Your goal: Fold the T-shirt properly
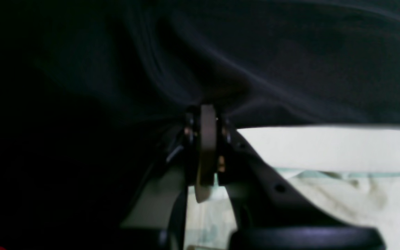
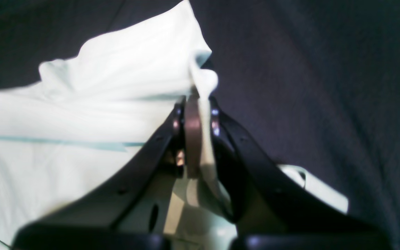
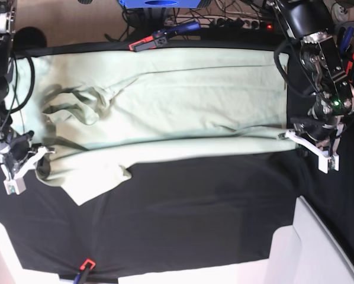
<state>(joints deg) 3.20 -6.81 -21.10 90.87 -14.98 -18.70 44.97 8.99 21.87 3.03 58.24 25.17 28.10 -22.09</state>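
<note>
Base view is showing the T-shirt (image 3: pixel 183 112) lying lengthwise on the black table (image 3: pixel 195 219), one long fold forming; further folds are remaining. My left end effector (image 3: pixel 286 136) and right end effector (image 3: pixel 42 151) are pinching its near corners.

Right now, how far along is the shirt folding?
Early. The T-shirt lies lengthwise on the black cloth, its near long edge apparently folded over once. The right hand is shut on fabric at one end, the left hand on the other. One sleeve sticks out; remaining folds are undone.
</note>
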